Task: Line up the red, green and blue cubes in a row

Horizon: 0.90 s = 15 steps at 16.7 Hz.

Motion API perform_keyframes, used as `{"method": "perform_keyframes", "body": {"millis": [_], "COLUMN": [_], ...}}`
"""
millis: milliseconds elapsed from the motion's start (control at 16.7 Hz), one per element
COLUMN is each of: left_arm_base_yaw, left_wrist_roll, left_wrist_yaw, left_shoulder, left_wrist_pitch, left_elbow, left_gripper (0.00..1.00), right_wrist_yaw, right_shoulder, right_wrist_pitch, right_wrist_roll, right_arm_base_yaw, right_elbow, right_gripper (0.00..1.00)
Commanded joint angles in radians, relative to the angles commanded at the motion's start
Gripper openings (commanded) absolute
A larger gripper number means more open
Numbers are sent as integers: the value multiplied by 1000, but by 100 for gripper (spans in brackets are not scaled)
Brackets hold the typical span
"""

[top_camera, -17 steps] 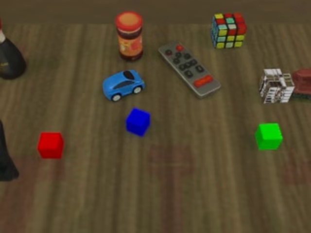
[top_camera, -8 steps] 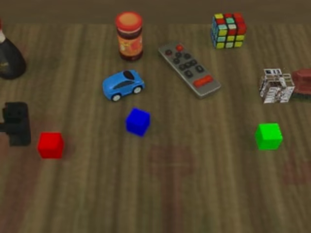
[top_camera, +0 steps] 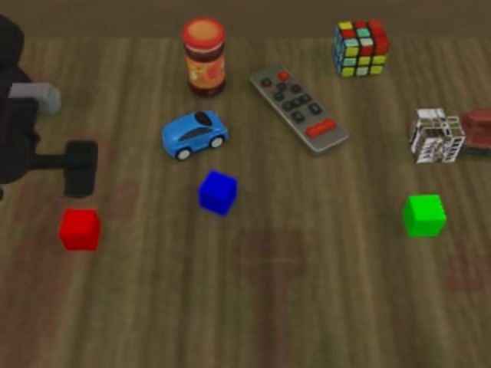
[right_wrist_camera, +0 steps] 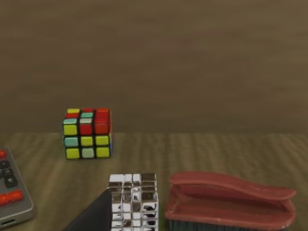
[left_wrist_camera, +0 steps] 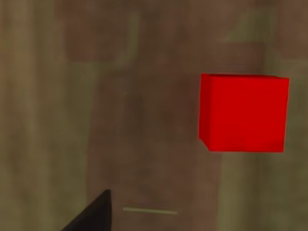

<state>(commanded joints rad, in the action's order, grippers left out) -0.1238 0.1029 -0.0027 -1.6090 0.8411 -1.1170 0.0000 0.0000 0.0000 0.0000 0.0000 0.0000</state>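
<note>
A: Currently, left pincer (top_camera: 80,167) hangs at the worktop's (top_camera: 307,307) left edge, just behind the red cube (top_camera: 80,228); finger spread can't be told.

B: Left wrist view shows that cube (left_wrist_camera: 244,113) untouched. Blue cube (top_camera: 218,192) mid-worktop, green cube (top_camera: 424,215) far right. Right arm unseen from above.

Jar (top_camera: 204,57), toy car (top_camera: 194,134), remote (top_camera: 298,110) — all apart.

black left arm (top_camera: 23,146), grey block
</note>
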Motion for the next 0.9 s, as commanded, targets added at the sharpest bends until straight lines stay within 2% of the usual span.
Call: {"method": "perform_keyframes", "body": {"millis": [360,900], "left_arm_base_yaw": [-22,-21], "left_wrist_roll": [22,20], "left_wrist_yaw": [3,4], "left_shoulder": [-292,-335], "left_wrist_pitch": [147,118], "left_elbow": [-219,-212], "left_gripper": [100,100], "right_wrist_yaw": [0,0], "right_shoulder": [0,0], "right_wrist_pitch": [0,0], "right_wrist_roll": [0,0], "right_arm_base_yaw": [0,0], "right_elbow": [0,0], "right_gripper": [100,100]}}
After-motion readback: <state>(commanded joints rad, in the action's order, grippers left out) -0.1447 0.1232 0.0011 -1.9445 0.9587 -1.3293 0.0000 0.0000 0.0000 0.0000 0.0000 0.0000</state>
